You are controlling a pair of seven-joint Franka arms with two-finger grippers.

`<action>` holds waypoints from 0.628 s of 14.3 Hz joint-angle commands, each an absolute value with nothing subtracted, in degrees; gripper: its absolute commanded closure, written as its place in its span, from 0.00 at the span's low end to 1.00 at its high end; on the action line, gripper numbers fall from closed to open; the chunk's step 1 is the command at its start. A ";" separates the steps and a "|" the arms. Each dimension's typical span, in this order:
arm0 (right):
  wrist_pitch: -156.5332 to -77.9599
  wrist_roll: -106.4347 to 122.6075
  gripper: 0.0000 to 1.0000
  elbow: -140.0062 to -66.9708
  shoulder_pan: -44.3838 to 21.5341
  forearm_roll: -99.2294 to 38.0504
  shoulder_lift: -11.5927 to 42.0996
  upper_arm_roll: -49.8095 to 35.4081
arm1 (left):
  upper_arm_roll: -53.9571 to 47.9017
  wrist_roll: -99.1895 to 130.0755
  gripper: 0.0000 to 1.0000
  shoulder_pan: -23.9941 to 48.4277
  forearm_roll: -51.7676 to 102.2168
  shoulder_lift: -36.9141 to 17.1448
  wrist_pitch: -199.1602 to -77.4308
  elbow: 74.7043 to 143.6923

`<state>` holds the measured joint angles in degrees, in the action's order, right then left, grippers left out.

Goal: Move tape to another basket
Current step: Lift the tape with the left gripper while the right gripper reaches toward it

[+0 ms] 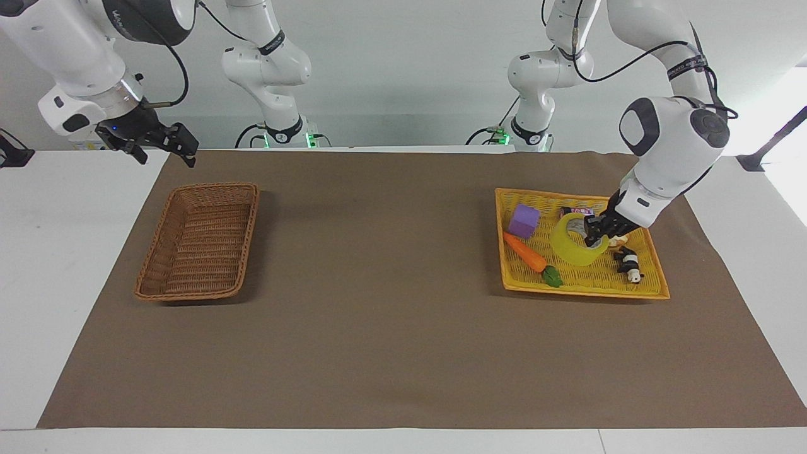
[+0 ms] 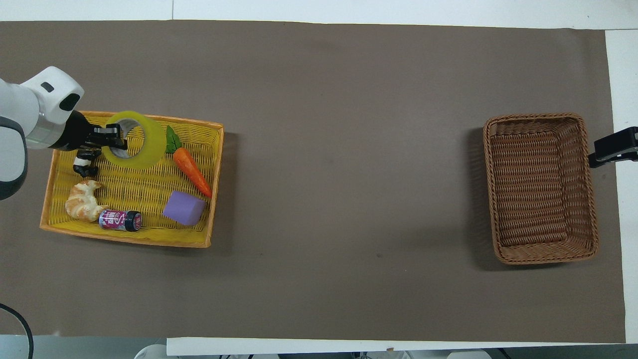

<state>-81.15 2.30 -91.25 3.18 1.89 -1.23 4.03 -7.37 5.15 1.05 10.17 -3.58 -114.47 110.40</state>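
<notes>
The yellow tape (image 1: 574, 249) (image 2: 144, 144) hangs tilted in my left gripper (image 1: 594, 238) (image 2: 115, 137), which is shut on the roll's wall with one finger inside the white core. The roll is lifted above the yellow plastic basket (image 1: 586, 291) (image 2: 124, 240) at the left arm's end of the table. The brown wicker basket (image 1: 214, 186) (image 2: 536, 116) stands empty at the right arm's end. My right gripper (image 1: 167, 145) (image 2: 610, 148) waits open in the air beside the wicker basket's outer edge.
In the yellow basket lie a toy carrot (image 1: 524, 252) (image 2: 192, 172), a purple cube (image 1: 524, 220) (image 2: 184, 208), a small can (image 2: 119, 220), a croissant (image 2: 83, 200) and a black-and-white toy (image 1: 628, 263). Brown mat lies between the two baskets.
</notes>
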 commanded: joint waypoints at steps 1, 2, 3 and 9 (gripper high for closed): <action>-81.21 2.11 0.00 -92.46 3.25 1.76 -2.46 3.87 | -7.03 11.85 1.00 8.50 13.17 -5.27 -113.11 107.49; -81.21 2.11 0.00 -92.46 3.25 1.76 -2.46 3.87 | -7.12 13.69 1.00 10.44 15.53 -4.75 -114.25 108.10; -81.21 2.11 0.00 -92.46 3.25 1.76 -2.46 3.87 | -7.03 16.23 1.00 13.68 17.56 -4.66 -115.21 107.84; -80.94 2.11 0.00 -92.55 2.90 1.67 -2.46 2.99 | -7.03 27.50 1.00 26.26 24.87 -4.92 -123.57 107.23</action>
